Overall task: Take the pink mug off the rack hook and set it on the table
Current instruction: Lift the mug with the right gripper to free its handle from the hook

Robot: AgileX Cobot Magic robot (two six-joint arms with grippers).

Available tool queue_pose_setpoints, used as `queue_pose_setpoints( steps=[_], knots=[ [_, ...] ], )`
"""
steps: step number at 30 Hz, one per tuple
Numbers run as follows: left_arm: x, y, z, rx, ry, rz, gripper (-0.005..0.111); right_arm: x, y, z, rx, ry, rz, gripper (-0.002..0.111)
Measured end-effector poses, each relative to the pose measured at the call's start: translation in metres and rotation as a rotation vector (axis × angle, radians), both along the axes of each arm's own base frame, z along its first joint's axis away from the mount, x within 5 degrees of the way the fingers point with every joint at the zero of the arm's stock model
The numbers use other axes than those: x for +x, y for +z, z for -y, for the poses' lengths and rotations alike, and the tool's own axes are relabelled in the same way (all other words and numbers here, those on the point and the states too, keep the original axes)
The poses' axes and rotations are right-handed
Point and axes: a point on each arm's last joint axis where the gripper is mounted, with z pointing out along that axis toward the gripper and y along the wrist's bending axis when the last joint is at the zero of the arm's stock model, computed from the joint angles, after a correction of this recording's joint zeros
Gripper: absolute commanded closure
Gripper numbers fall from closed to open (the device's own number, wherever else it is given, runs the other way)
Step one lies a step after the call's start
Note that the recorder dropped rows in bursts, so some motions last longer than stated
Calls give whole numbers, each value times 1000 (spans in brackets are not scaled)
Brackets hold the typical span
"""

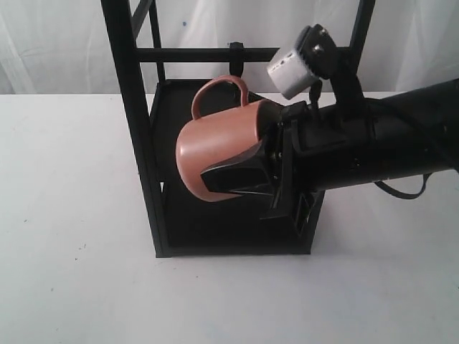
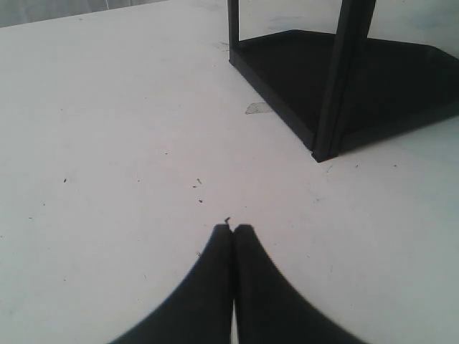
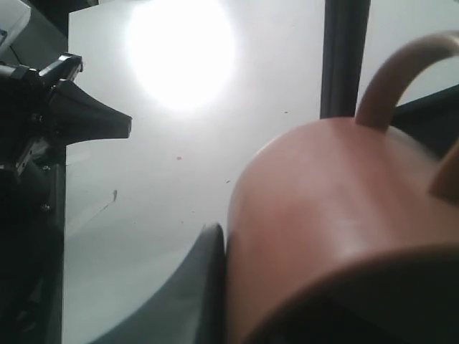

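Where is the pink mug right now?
In the exterior view the pink mug is near the middle, tipped sideways in the right gripper, inside the black rack, handle just below the rack hook.

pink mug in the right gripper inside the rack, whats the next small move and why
Probably ease the pink mug slightly lower and back out of the rack. The right gripper is shut on its wall, the handle loop sits just under the rack hook, apparently free, and the mug hangs over the shelf, not yet over the table.
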Motion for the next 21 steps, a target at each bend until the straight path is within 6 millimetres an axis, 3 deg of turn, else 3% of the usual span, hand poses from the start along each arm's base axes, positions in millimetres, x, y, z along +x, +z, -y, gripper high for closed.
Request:
queue_pose_setpoints(
  steps=[9,21],
  knots=[
    [0,0,0,0,0,0,107,-19,12,12,-72,21,23,108],
    [0,0,0,0,0,0,107,-28,5,22,-225,42,-32,108]
  ],
)
